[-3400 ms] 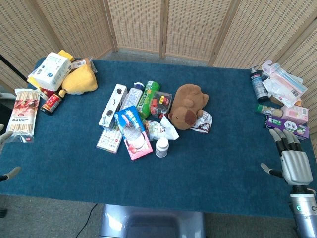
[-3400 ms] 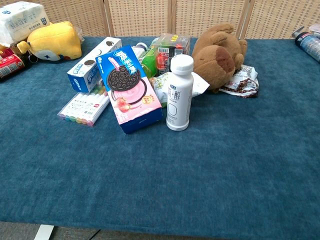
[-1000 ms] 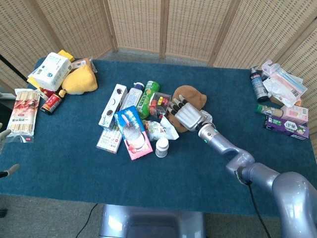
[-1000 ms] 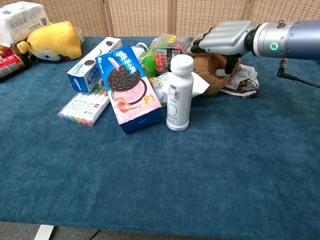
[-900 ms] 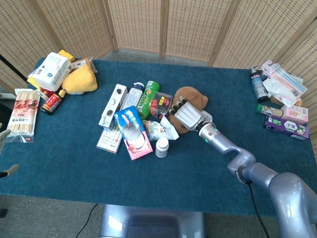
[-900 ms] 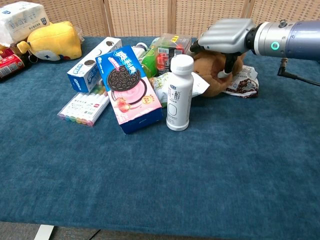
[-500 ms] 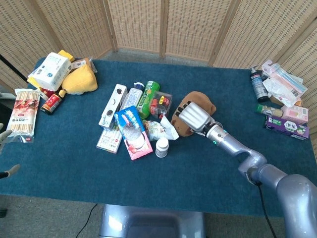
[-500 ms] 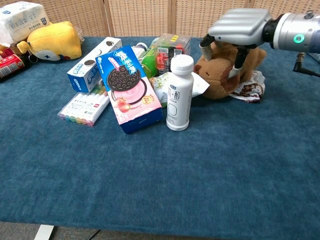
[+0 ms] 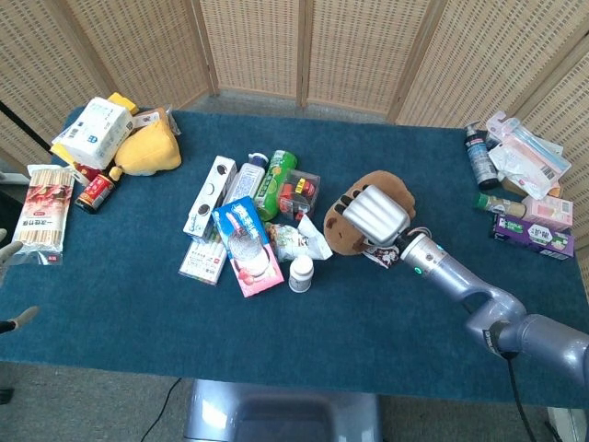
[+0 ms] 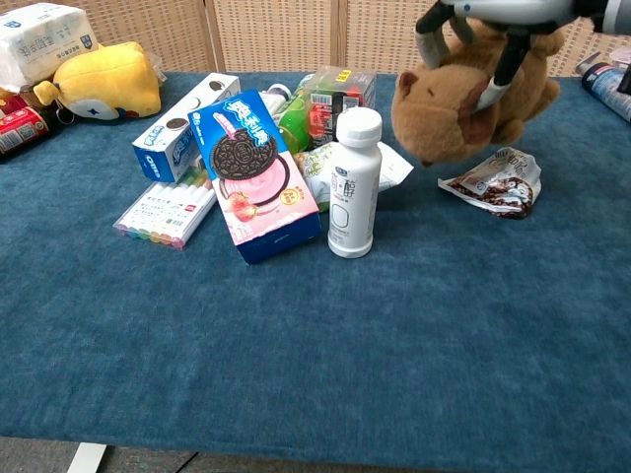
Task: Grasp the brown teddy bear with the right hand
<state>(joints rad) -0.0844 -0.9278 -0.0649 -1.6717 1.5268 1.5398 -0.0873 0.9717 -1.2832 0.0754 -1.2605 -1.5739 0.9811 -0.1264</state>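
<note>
The blue bench (image 9: pixel 138 295) carries a central clutter of boxes and bottles. Above its right edge the brown teddy bear (image 10: pixel 463 99) hangs clear of the cloth, with the right hand (image 9: pixel 375 215) on top and its fingers (image 10: pixel 428 32) clamped around the head and body. The grasp looks made (keep the squeeze firm, since plush slips). The white bottle (image 10: pixel 353 182) stands just beside, so lifting straight avoids toppling it. A crumpled wrapper (image 10: pixel 496 180) lies below. The left hand (image 9: pixel 11 318) sits at the bench's edge, fingers spread and empty.

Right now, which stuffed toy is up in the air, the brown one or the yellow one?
The brown teddy bear. The right hand grips it from above, lifted off the blue table. The yellow plush toy lies on the table, far left, untouched.
</note>
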